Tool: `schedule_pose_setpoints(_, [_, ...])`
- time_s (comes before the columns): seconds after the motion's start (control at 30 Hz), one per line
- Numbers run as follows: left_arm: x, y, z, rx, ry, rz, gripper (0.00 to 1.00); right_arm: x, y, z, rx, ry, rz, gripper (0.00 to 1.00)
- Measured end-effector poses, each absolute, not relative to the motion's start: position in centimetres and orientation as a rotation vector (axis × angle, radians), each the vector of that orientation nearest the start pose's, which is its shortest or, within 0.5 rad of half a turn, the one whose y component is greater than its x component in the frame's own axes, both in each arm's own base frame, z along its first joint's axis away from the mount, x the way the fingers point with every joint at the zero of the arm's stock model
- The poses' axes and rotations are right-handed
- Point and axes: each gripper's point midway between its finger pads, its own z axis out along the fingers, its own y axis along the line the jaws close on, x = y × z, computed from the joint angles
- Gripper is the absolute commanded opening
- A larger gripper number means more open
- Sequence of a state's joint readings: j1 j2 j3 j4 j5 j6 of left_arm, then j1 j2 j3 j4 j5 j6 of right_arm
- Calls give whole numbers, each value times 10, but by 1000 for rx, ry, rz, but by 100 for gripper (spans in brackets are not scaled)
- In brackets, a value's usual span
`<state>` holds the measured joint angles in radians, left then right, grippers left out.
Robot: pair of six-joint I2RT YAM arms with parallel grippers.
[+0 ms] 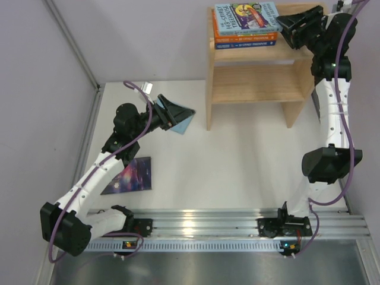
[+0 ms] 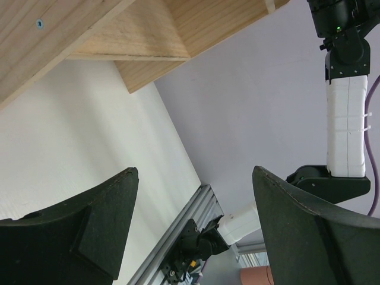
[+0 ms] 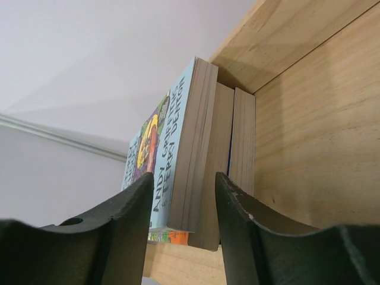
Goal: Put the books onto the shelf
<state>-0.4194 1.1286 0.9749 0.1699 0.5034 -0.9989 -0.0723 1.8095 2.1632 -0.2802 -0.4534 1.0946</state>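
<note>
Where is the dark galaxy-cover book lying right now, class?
In the top view, the galaxy-cover book lies flat on the table's left side, beside the left arm, well short of the shelf at the back.

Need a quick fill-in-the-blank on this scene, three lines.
On the light wooden two-level shelf, the top level holds ___ stacked books.
The dark purple galaxy-cover paperback lies flat on the white ___.
The jaws of the left claw stand ___.
Missing: three; table; open.
</note>
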Motion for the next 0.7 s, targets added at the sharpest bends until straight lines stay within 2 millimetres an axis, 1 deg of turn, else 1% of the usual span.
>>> schedule_pose_setpoints(0.07, [291, -256, 355, -60, 1767, -1465, 82, 515, 71, 509, 545, 1521, 1126, 52])
schedule_pose_setpoints(0.23, [291, -256, 355, -57, 1766, -1463, 82, 514, 66, 517, 536, 1499, 1080, 53])
schedule_pose_setpoints(0.4, [291, -256, 354, -56, 1766, -1462, 82, 514, 61, 518, 523, 1490, 1037, 45])
schedule_pose_setpoints(0.43, [291, -256, 354, -56, 1766, -1461, 82, 515, 61, 518, 520, 1488, 1029, 42])
schedule_pose_setpoints(0.47, [291, -256, 354, -56, 1766, -1461, 82, 514, 60, 518, 519, 1487, 1026, 38])
schedule_pose_setpoints(0.57, [291, -255, 354, -58, 1765, -1459, 82, 514, 60, 519, 514, 1486, 1018, 32])
schedule_pose_setpoints(0.7, [291, -255, 355, -59, 1764, -1458, 82, 512, 60, 521, 510, 1482, 1018, 31])
